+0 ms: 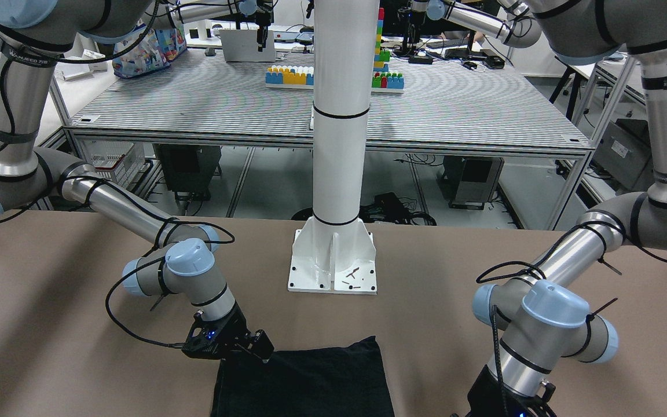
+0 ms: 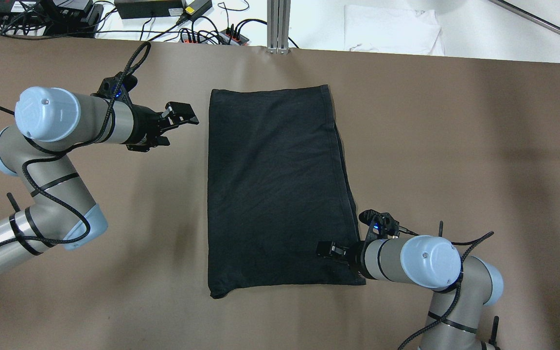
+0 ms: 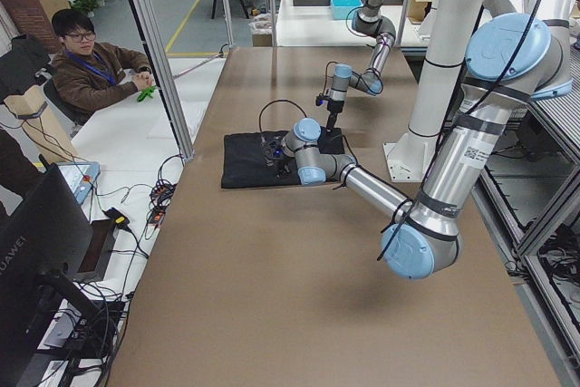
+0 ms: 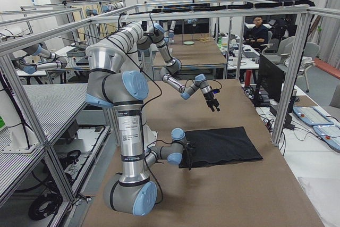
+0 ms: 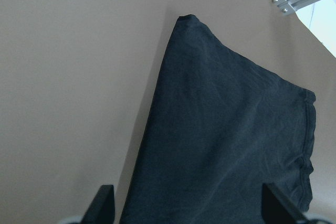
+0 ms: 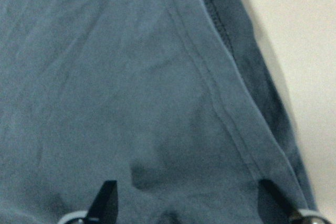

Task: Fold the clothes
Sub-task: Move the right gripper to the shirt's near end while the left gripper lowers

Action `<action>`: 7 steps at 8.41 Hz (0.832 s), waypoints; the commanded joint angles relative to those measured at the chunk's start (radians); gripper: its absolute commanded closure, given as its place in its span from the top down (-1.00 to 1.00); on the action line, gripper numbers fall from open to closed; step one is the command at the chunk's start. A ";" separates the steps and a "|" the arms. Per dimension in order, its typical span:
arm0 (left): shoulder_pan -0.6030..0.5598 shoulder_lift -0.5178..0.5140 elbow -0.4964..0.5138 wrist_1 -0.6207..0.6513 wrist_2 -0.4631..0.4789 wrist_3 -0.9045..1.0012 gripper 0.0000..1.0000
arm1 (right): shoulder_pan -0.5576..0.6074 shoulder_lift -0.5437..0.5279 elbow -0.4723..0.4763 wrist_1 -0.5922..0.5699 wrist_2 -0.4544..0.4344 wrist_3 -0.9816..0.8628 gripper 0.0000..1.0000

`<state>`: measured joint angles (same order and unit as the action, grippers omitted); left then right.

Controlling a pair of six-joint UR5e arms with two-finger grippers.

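Robotics lab — aluminium-frame benches (image 1: pixel 194 104), monitor (image 3: pixel 41 260).

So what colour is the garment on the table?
The garment is plain black, clearest in the overhead exterior view.

Bare tabletop (image 2: pixel 153 218) lies open on both sides of the garment (image 2: pixel 270 184). A pillar (image 1: pixel 339 145) stands near its robot-side edge.

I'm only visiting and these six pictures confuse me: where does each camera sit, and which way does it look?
Front-facing: across the table, facing the robot; both arms, white pillar.
Overhead: above the table, looking down; left gripper, right gripper.
Exterior left: table's end, left arm nearest.
Exterior right: opposite end, right arm nearest.
Left wrist: looks down at the black garment's corner; own fingertips.
Right wrist: close over the garment; own fingertips.
Shared: all show the garment.
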<state>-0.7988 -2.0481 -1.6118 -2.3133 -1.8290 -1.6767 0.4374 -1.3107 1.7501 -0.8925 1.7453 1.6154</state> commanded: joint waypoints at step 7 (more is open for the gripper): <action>0.024 -0.006 0.006 0.002 0.031 0.011 1.00 | -0.012 0.080 -0.066 0.000 -0.047 0.036 0.06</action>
<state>-0.7751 -2.0535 -1.6070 -2.3126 -1.7979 -1.6678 0.4261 -1.2616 1.6954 -0.8913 1.7052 1.6283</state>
